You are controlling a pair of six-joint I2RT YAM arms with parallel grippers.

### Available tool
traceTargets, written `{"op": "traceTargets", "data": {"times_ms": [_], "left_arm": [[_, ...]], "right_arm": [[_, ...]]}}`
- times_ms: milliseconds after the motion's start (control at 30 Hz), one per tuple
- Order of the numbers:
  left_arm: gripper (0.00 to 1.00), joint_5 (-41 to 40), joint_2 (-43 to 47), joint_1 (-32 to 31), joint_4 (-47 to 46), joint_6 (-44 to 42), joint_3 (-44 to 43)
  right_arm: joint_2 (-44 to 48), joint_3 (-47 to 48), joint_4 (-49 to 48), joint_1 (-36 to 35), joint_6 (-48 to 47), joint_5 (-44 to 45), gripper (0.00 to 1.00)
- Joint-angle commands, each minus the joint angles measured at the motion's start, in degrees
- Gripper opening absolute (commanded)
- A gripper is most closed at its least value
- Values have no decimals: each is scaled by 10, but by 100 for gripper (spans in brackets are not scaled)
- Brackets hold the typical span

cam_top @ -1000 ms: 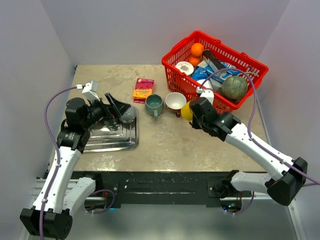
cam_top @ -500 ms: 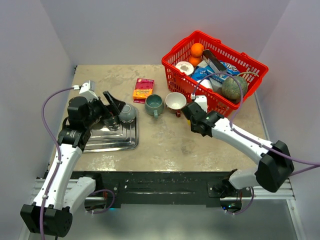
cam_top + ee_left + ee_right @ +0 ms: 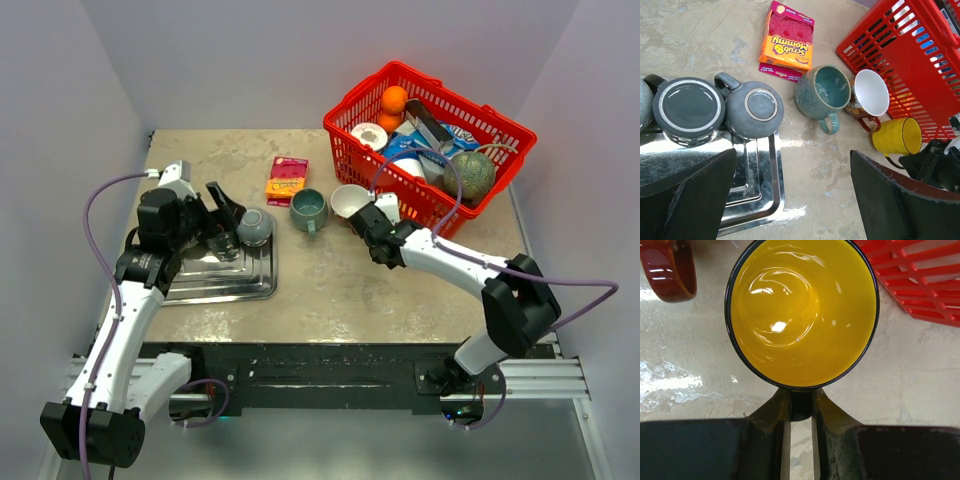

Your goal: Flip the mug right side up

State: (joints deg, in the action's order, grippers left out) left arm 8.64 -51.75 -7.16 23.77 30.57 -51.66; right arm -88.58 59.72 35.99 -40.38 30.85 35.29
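We count one black mug, two grey mugs, one teal mug, one white mug and one yellow mug, six in all. We also count one steel tray, one red basket, one sponge pack and two oranges.

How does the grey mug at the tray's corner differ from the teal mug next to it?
The grey mug sits upside down, base up; the teal mug stands upright, mouth up. The grey mug is at the tray corner; the teal mug is on bare table. The grey mug is dark and dull; the teal mug is glossy. Both have one handle, and neither is gripped.
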Motion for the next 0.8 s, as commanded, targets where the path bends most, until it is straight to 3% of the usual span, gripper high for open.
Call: {"op": "traceTargets", "data": {"times_ms": [0,300,433,633,767], "left_arm": [[99,-9,2,0,11,-19,-17],[99,-12,-7,0,29,-23,-13],[99,-12,-8,0,32,-21,-10],[99,-20,-14,0,46,-21,-9],[99,-40,-24,0,66,-24,-13]], "right_arm": [[-6,24,-70,4,-15,49,0],[-46,31,-74,6,-24,67,3],[-52,31,-66,7,-24,69,19],[-33,34,-54,7,-21,50,53],[-11,48,-36,7,-27,30,61]]}}
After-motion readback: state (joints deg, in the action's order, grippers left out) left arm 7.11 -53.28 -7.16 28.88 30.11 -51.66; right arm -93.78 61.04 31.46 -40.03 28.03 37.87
